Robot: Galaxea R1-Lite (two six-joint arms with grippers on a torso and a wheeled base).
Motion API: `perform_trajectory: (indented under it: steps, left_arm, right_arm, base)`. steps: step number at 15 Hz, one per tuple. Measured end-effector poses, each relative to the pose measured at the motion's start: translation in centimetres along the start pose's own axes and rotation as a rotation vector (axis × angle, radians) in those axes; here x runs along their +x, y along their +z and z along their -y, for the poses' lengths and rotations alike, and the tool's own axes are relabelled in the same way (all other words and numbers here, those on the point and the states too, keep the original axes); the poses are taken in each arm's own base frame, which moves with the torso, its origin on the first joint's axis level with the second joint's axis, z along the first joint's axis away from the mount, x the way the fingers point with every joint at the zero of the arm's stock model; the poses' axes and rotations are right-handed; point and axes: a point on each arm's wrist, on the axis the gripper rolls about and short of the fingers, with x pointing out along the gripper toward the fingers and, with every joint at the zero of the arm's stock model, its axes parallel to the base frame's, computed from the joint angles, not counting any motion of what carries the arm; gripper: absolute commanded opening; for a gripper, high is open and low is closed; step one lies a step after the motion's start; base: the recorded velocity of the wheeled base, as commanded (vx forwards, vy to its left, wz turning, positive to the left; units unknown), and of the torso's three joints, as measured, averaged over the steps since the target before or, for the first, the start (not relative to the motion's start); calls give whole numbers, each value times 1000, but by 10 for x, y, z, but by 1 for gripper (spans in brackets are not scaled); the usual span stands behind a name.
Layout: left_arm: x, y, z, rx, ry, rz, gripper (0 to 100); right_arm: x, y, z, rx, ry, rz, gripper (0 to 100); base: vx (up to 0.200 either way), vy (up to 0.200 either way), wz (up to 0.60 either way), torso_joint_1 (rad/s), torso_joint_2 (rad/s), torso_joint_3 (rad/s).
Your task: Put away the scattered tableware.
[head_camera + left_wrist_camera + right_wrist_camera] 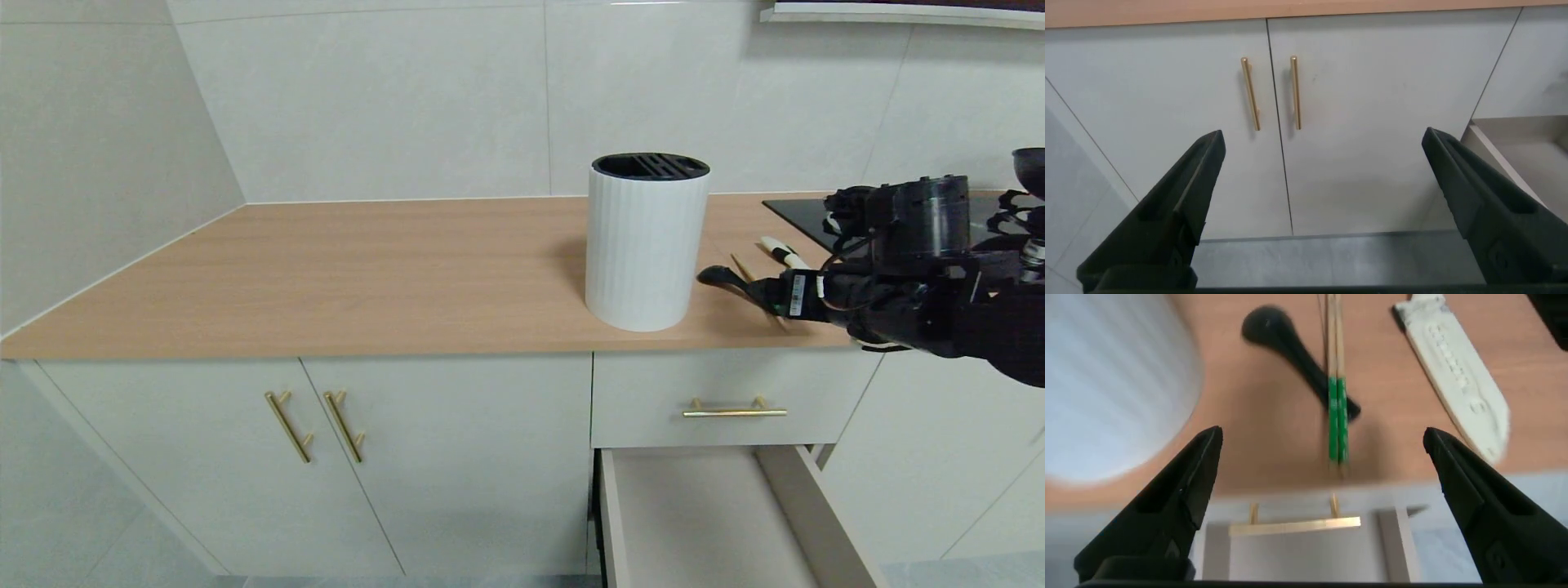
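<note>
Right gripper (1321, 439), jaws spread wide, hovered over the chopsticks (1337, 416) beside a black spoon (1290, 351), the pickup seemingly needing descent and closure.

Your right arm (931, 286), in at three o'clock in the head view, is matt black all over. A squat cylindrical housing (931, 214) sits at its twelve o'clock, with blocky links below. Thin black cables (849, 249) loop out toward nine o'clock, one ending in a small white connector. A white barcode label (796, 296) marks the wrist. Your right gripper (1320, 434) carries two black wedge-shaped fingers (1167, 514), each tapering to a blunt tip with a stepped ridge. Your left gripper (1323, 135) is built the same, black and wedge-fingered.
</note>
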Motion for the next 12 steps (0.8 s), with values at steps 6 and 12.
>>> perform_trajectory:
  steps: [6,12]
  left_arm:
    - [0,0,0,0,0,0,100]
    - [0,0,0,0,0,0,100]
  right_arm:
    - [35,-17,1,0,-58,-6,100]
    - [44,-23,3,-5,-70,-25,100]
  base:
    - [0,0,0,0,0,0]
    - [0,0,0,0,0,0]
